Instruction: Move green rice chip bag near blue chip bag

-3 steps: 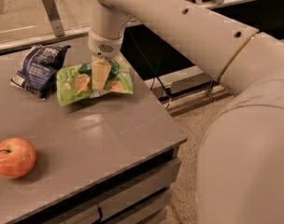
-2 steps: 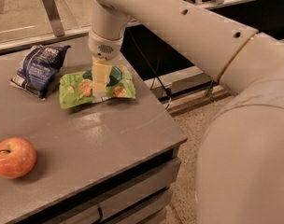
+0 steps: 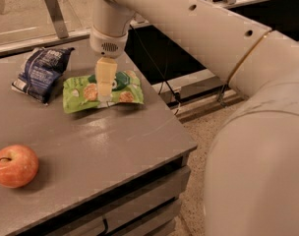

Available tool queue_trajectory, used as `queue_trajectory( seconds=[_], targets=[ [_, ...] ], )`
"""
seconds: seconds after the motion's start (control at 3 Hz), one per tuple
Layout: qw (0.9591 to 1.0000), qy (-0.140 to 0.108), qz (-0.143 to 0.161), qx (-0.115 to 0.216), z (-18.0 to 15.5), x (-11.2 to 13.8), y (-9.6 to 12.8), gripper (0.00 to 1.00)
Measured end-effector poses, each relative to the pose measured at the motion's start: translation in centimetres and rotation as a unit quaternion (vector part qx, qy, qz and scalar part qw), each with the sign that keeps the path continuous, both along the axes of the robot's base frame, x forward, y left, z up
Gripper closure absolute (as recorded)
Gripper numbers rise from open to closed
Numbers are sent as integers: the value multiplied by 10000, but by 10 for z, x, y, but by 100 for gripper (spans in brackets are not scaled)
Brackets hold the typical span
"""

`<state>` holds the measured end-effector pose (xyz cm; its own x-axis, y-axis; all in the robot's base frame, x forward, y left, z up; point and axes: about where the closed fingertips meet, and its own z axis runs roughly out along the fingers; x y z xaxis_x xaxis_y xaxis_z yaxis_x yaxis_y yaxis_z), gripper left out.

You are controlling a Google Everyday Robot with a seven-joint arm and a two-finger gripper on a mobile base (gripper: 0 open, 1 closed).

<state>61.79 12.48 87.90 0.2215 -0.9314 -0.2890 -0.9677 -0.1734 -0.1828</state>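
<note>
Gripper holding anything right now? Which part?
No: the gripper is open above the middle of the green rice chip bag, beside the blue chip bag.

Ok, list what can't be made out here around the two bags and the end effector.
All in the camera view:
- Green rice chip bag: its middle is covered by the end effector, which hovers above it near the table's far right edge.
- Blue chip bag: the white lettering is too small to read.
- Table: its left side is cut off by the picture's edge.
</note>
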Motion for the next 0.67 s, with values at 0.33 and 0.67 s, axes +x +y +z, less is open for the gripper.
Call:
queue_trajectory(
  seconds=[0.33,0.67],
  targets=[
    [9997,-217,98,-55,34,-9,-17,0],
    [9997,-218,96,-56,35,-9,-18,0]
  ],
)
